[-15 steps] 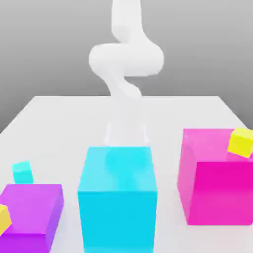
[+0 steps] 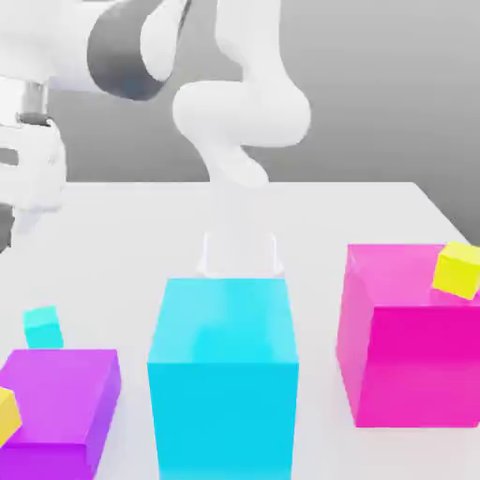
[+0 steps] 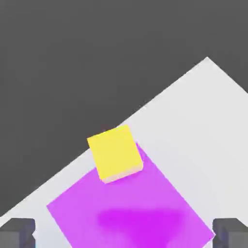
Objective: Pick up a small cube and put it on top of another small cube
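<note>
White tabletop (image 2: 375,211) under a plain grey backdrop, and the arm leans in from the exterior view's upper left. In the hand view the two dark fingertips (image 3: 17,232) stand wide apart with nothing between them; the gripper (image 3: 124,235) hangs over a purple block (image 3: 131,213). A small yellow cube (image 3: 115,152) sits by that block's corner, near the table's edge. From the exterior view the same purple block (image 2: 61,403) is low on the left with the yellow cube (image 2: 7,414) at its left side, partly cut off. Just behind the block the small cyan cube (image 2: 43,327) rests on the table, apart from the fingers. A large cyan block (image 2: 223,375) stands in the middle in front of the arm's base. On the right is a large magenta block (image 2: 408,347), a second small yellow cube (image 2: 457,270) tilted at its upper right corner
</note>
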